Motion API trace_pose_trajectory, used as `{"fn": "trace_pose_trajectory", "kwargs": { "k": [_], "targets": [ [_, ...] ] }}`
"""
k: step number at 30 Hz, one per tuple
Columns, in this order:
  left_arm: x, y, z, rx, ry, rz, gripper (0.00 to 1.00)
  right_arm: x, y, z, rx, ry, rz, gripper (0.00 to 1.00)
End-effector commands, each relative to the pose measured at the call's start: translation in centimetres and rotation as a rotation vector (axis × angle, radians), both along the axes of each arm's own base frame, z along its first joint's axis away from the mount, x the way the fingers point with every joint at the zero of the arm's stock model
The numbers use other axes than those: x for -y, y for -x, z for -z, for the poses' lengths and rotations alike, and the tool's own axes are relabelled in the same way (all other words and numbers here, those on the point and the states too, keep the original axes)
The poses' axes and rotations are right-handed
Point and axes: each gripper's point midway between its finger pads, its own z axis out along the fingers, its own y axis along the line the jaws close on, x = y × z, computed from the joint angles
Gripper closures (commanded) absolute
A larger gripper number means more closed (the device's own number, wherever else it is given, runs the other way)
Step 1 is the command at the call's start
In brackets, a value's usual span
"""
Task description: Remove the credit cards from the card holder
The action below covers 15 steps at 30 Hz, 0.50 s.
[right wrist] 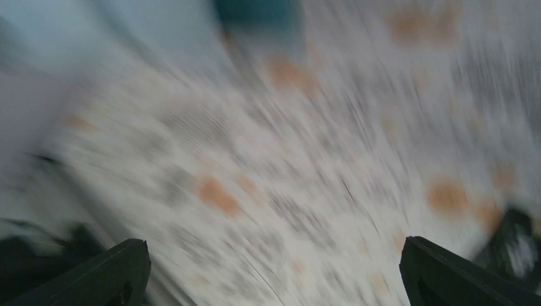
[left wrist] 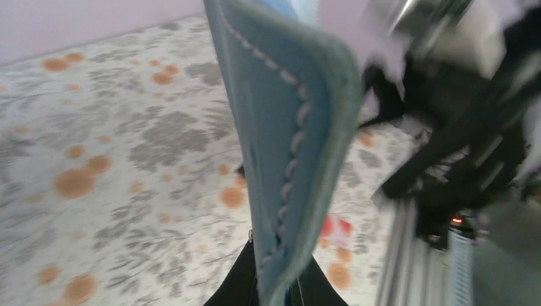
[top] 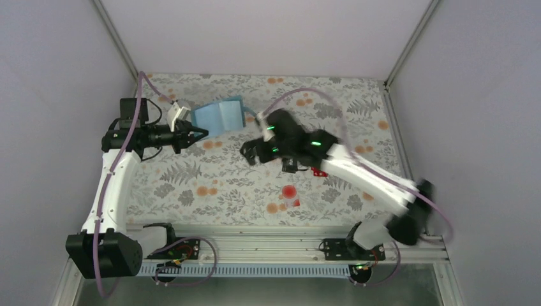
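The teal-blue card holder (top: 220, 116) hangs open above the far cloth, pinched at its left edge by my left gripper (top: 196, 132). In the left wrist view its stitched edge (left wrist: 300, 127) rises from between the shut jaws of the left gripper (left wrist: 284, 290). My right gripper (top: 268, 158) hovers over the middle of the cloth, right of the holder, jaws wide apart and empty (right wrist: 274, 274). The pale card with the red disc (top: 290, 194) lies on the cloth; it also shows in the left wrist view (left wrist: 336, 228). A red card (top: 318, 171) peeks out beside the right arm. The black card lies just left of the red card.
The flowered cloth (top: 210, 185) covers the table between grey walls. A metal rail (top: 274, 245) runs along the near edge by the arm bases. The right wrist view is heavily blurred; a teal patch (right wrist: 255, 9) shows at its top.
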Motion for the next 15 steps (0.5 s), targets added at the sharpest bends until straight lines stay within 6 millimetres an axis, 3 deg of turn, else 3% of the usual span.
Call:
{"fn": "trace_pose_trajectory", "kwargs": {
  "k": [1, 4, 7, 11, 15],
  "targets": [
    [2.5, 5.0, -3.5, 0.12, 0.163, 0.268, 0.98, 0.7, 0.1, -17.1, 0.461, -0.563, -0.244, 0.01],
    [2.9, 6.3, -4.3, 0.158, 0.179, 0.317, 0.98, 2.3, 0.6, -20.3, 0.554, -0.686, -0.336, 0.01],
    [3.1, 6.8, -4.4, 0.162, 0.188, 0.333, 0.98, 1.7, 0.5, -21.6, 0.562, -0.715, -0.443, 0.01],
    [3.1, 6.7, -4.2, 0.161, 0.18, 0.331, 0.98, -0.6, 0.7, -21.7, 0.509, -0.736, -0.606, 0.01],
    [3.1, 6.8, -4.1, 0.162, 0.181, 0.332, 0.98, -1.6, -0.2, -20.0, 0.47, -0.727, -0.619, 0.04]
  ]
}}
